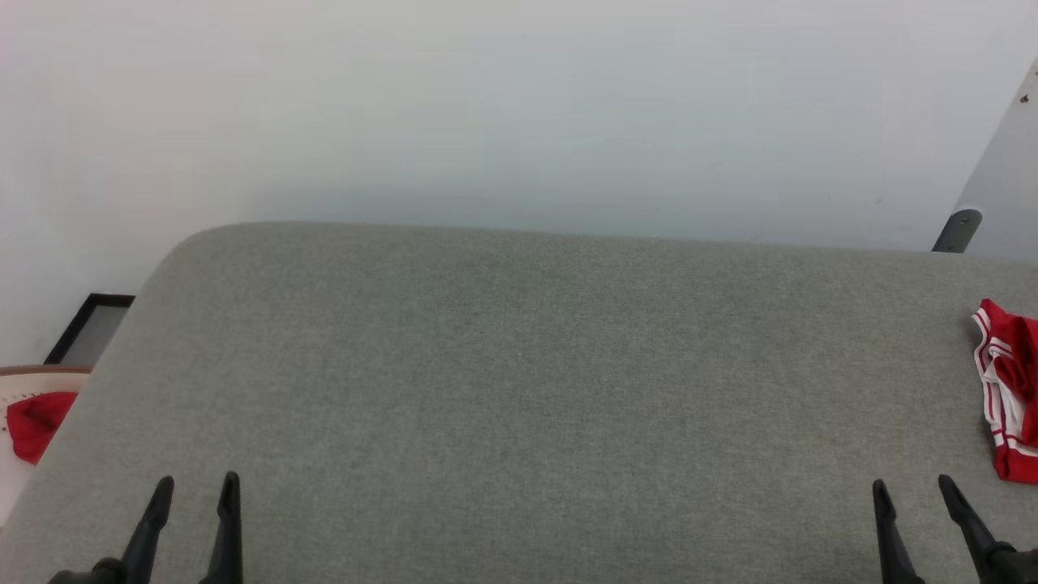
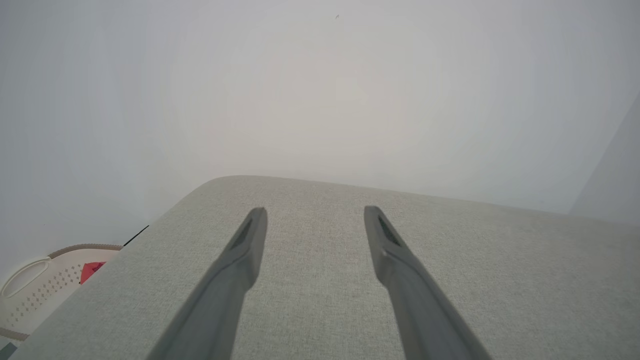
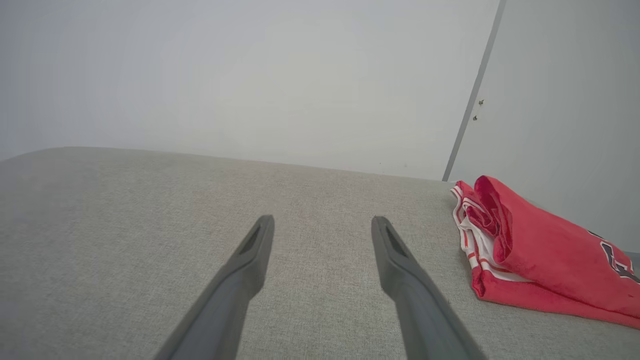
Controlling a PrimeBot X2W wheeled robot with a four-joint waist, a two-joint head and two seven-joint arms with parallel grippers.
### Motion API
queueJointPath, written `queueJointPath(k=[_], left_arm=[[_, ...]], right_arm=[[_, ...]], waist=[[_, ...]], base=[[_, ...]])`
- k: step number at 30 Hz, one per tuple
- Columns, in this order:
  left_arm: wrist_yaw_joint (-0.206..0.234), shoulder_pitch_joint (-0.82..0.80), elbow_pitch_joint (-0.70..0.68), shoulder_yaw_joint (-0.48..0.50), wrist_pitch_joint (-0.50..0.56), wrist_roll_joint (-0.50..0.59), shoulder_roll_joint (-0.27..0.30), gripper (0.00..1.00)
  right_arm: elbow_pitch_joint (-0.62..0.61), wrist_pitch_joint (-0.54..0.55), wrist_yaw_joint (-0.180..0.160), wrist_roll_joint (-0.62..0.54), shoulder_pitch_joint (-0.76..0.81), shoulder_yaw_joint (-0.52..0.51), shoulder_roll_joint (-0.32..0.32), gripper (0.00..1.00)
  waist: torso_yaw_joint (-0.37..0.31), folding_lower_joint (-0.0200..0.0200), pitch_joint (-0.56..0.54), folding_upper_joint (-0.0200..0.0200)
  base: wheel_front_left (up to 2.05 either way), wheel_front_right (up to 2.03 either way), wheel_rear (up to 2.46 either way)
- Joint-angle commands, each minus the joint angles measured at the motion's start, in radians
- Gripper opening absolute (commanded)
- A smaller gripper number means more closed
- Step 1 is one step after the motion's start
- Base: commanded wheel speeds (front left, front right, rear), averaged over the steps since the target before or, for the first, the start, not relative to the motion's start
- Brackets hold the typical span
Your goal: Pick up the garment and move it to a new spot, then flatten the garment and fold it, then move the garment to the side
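Observation:
The garment (image 1: pixel 1010 389), a red jersey with white-and-red striped trim, lies bunched and folded over at the far right of the grey fabric surface (image 1: pixel 519 389), cut off by the head view's edge. In the right wrist view the garment (image 3: pixel 540 250) rests to the right of my fingers, with a bit of dark lettering showing near the frame's edge. My right gripper (image 1: pixel 915 485) (image 3: pixel 322 220) hovers open over the surface, left of the garment and apart from it. My left gripper (image 1: pixel 197 482) (image 2: pixel 315 210) stands open at the lower left, holding nothing.
A pale perforated basket (image 1: pixel 24 381) (image 2: pixel 35 290) sits off the surface's left edge with a plain red cloth (image 1: pixel 36 422) (image 2: pixel 91 270) in it. A dark frame (image 1: pixel 89 328) leans behind it. White wall at the back; a grey post (image 1: pixel 957 231) at the far right.

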Motion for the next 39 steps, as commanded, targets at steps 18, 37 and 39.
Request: queueJointPath(k=[18,37,39], left_arm=[[-0.002,0.004,0.005,-0.020,0.001,-0.028,0.014,1.00],[0.000,-0.033,0.073,-0.026,0.060,-0.216,-0.052,0.00],[0.000,-0.040,0.076,-0.025,0.069,-0.246,-0.056,0.00]], right_arm=[[-0.004,-0.005,-0.001,-0.024,0.006,0.022,0.006,1.00],[0.057,0.067,0.000,0.218,-0.021,0.010,0.032,0.00],[0.057,0.076,0.000,0.256,-0.027,0.009,0.034,0.00]], waist=[[-0.018,0.0000,-0.001,0.0000],[-0.025,0.0000,0.006,0.0000],[-0.026,0.0000,0.007,0.0000]], base=[[0.00,0.00,0.00],[0.00,0.00,0.00],[0.00,0.00,0.00]])
